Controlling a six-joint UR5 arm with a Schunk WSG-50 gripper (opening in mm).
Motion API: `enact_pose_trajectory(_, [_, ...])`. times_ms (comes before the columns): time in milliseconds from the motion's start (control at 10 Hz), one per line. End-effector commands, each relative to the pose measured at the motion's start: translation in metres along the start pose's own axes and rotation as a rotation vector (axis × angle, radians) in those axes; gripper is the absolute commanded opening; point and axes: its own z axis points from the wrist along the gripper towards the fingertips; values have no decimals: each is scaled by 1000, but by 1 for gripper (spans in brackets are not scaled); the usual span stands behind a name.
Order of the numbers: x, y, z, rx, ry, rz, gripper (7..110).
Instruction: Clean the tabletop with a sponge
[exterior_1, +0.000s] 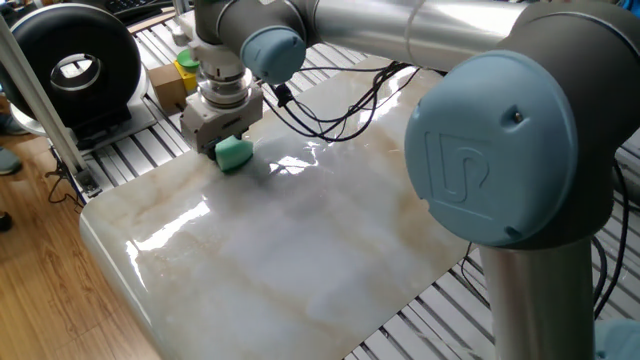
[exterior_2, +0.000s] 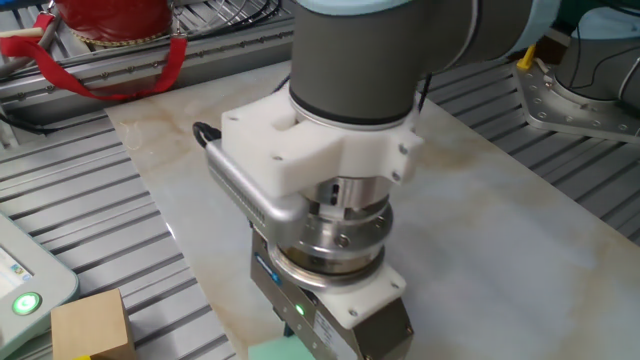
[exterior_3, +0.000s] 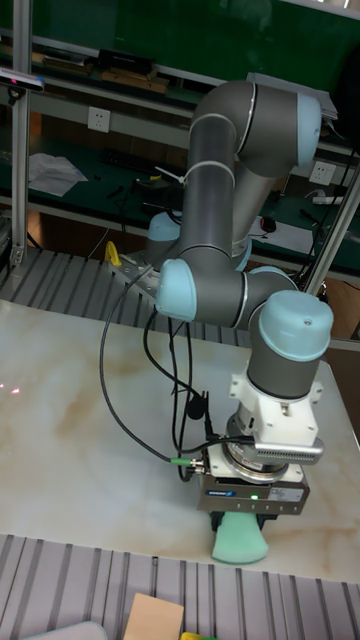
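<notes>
The teal-green sponge (exterior_1: 233, 153) is pressed onto the marble tabletop (exterior_1: 300, 250) near its far left edge. My gripper (exterior_1: 225, 140) is shut on the sponge, gripping it from above. In the tall fixed view the sponge (exterior_3: 240, 541) sticks out below the gripper (exterior_3: 245, 513) close to the tabletop's (exterior_3: 80, 440) near edge. In the other fixed view only a corner of the sponge (exterior_2: 268, 351) shows at the bottom edge, under the gripper body.
A yellow-and-green button (exterior_1: 186, 64) beside a tan wooden block (exterior_1: 168, 86) stands just beyond the slab on the slatted frame (exterior_1: 120, 160). A black round device (exterior_1: 70, 65) sits at far left. Black cables (exterior_1: 330, 110) trail over the slab. A red basket (exterior_2: 105, 20) stands behind.
</notes>
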Motion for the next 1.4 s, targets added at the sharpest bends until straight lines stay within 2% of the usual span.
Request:
enact_pose_trajectory(0, [3,19,-6,-23,14,37,7])
enact_pose_trajectory(200, [8,33,-9,-46,34,43,7])
enact_pose_trajectory(400, [23,36,-13,-37,91,39,7])
enact_pose_trajectory(500, [25,24,-15,17,96,16,7])
enact_pose_trajectory(600, [25,26,-18,25,95,17,7])
enact_pose_trajectory(700, [24,20,-25,68,96,-7,7])
enact_pose_trajectory(900, [24,-3,-45,167,132,-86,7])
enact_pose_trajectory(1100, [21,-18,-61,193,147,-125,7])
enact_pose_trajectory(1200, [11,-33,-66,223,129,-172,7])
enact_pose_trajectory(1300, [7,-41,-71,219,126,-189,7])
